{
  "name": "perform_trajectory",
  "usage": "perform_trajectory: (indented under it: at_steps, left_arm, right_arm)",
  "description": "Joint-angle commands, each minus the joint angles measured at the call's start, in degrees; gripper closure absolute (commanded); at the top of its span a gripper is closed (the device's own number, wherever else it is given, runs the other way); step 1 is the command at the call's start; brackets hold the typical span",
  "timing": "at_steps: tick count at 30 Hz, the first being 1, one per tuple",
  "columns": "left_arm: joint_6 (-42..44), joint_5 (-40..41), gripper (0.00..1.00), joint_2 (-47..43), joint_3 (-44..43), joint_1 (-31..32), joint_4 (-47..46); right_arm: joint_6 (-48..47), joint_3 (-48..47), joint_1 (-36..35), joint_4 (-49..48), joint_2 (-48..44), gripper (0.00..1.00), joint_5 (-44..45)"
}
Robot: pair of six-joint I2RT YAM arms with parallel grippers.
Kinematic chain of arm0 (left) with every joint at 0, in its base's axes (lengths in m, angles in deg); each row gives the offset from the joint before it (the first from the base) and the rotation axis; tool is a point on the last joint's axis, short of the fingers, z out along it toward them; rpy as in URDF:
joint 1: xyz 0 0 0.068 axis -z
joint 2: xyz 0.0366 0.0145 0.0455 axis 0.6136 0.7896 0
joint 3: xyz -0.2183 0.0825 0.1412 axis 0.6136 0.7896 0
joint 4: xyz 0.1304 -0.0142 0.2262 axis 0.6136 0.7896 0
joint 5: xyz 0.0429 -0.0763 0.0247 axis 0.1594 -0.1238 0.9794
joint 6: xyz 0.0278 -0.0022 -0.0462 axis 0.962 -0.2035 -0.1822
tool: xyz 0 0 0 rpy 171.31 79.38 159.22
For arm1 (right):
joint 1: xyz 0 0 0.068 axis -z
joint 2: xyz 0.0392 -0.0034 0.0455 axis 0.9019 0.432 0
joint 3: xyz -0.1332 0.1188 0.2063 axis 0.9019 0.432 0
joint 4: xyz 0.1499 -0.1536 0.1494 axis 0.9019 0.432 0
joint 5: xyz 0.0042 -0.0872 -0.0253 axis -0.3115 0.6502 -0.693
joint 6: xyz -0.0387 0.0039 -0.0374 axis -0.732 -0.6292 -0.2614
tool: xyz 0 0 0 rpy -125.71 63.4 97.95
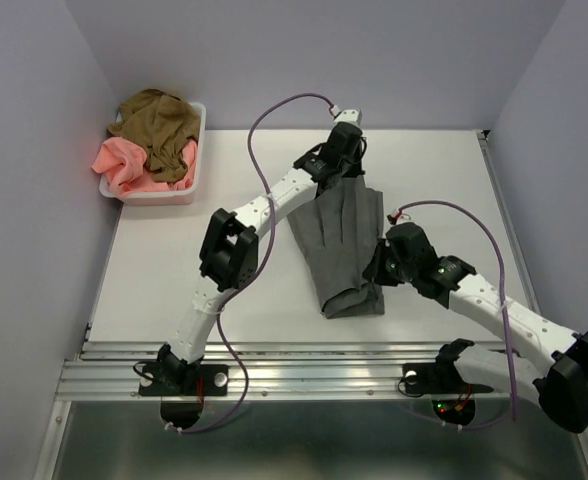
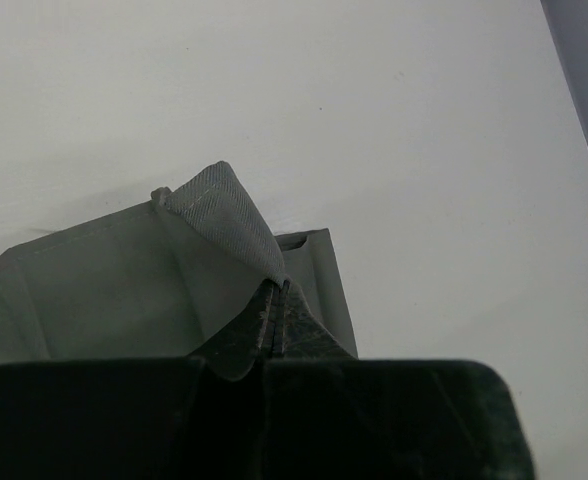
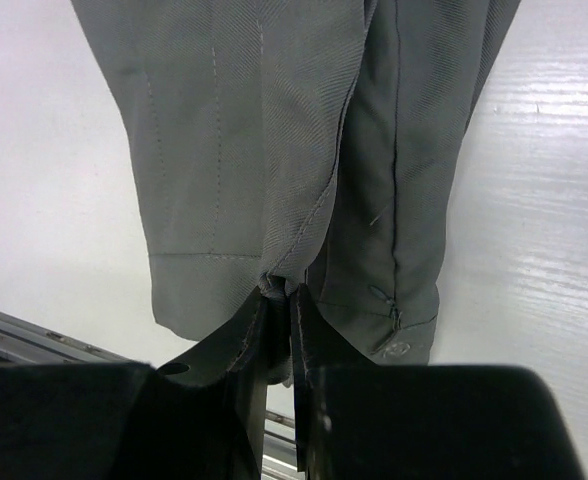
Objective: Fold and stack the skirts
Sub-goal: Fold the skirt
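The left hand (image 2: 277, 292) is clamped on the far edge of the grey skirt (image 1: 342, 240). The right hand (image 3: 280, 297) pinches its near side.

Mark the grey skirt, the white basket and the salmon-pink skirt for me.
grey skirt (image 1: 344, 245): top view, middle of the folded cloth.
white basket (image 1: 159, 195): top view, its near wall.
salmon-pink skirt (image 1: 119, 160): top view, bunched cloth at the basket's left side.
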Motion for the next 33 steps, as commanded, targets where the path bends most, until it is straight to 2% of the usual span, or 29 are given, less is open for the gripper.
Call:
perform_trajectory:
  at_steps: [1,8,17,20,23,27,28,29,30,31,33]
  left_arm:
    - [1.2,-2.3,1.00,1.5,-3.4,0.9,-4.4]
    - [0.0,-3.9,1.00,5.8,-4.9,1.6,-4.7]
    - [0.0,-7.4,1.00,9.5,-5.8,3.0,-6.6]
    - [0.0,-7.7,1.00,10.0,-5.8,3.3,-6.7]
    - [0.1,-10.2,0.84,10.4,-6.0,3.5,-6.9]
    - [0.3,-12.9,0.64,9.6,-6.3,3.6,-7.5]
    - [0.4,-13.3,0.61,9.4,-6.5,3.7,-7.8]
    - [0.5,-13.7,0.55,8.9,-6.8,3.7,-7.9]
    - [0.6,-13.9,0.44,7.9,-7.1,3.9,-8.3]
    - [0.8,-14.0,0.38,7.3,-7.2,4.1,-8.4]
    - [1.5,-13.9,0.29,5.1,-7.2,4.2,-8.6]
  right_arm:
    - [1.4,1.4,1.5,0.7,-0.5,0.99,-1.0]
    - [2.5,3.9,3.2,0.7,1.1,0.99,-1.6]
    - [5.0,6.0,3.7,0.5,3.0,0.99,2.2]
    - [5.7,6.7,3.7,0.0,3.6,0.96,2.5]
    - [6.9,6.7,3.7,0.2,3.5,0.88,2.6]
    - [7.7,5.4,3.7,0.4,0.1,0.69,2.2]
    - [7.2,5.0,3.7,0.6,-0.7,0.59,2.5]
    - [6.9,4.5,3.7,1.0,-1.7,0.57,2.8]
    - [6.4,3.1,3.7,1.4,-3.4,0.49,3.6]
    - [5.9,2.2,3.7,2.0,-4.0,0.44,4.1]
    - [4.1,0.4,3.7,3.9,-5.0,0.31,5.7]
